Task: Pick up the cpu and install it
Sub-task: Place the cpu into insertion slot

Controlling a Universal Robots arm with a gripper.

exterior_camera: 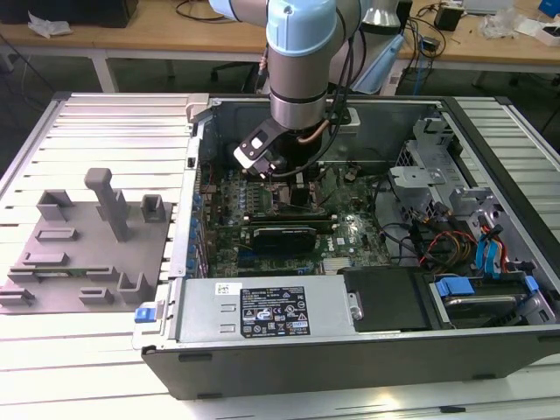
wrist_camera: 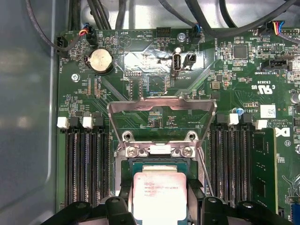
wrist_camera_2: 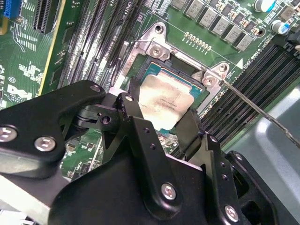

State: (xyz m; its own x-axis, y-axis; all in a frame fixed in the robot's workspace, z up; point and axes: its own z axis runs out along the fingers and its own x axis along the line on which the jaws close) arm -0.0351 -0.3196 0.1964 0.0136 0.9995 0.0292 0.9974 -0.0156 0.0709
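The hand (wrist_camera_2: 159, 115) pinches the cpu (wrist_camera_2: 164, 96) by two facing edges, with one black finger (wrist_camera_2: 129, 105) pressed on each side. In both wrist views the cpu is right over the square socket (wrist_camera: 159, 151), and its sides line up with the socket's sides. I cannot tell if it rests in the socket or hangs just above it. The socket's metal lid (wrist_camera: 161, 108) stands up open at one edge. A thin metal lever (wrist_camera_2: 255, 108) runs along another edge, just beside one finger. Long black memory slots (wrist_camera: 84, 164) run close on two sides, so there is little room there. In the exterior view the arm (exterior_camera: 302, 61) reaches down into the open computer case (exterior_camera: 367, 354), toward its 12 o'clock wall. The grey plate (exterior_camera: 61, 262) with blocks lies on the counter (exterior_camera: 114, 122), at 9 o'clock from the case and close beside it.
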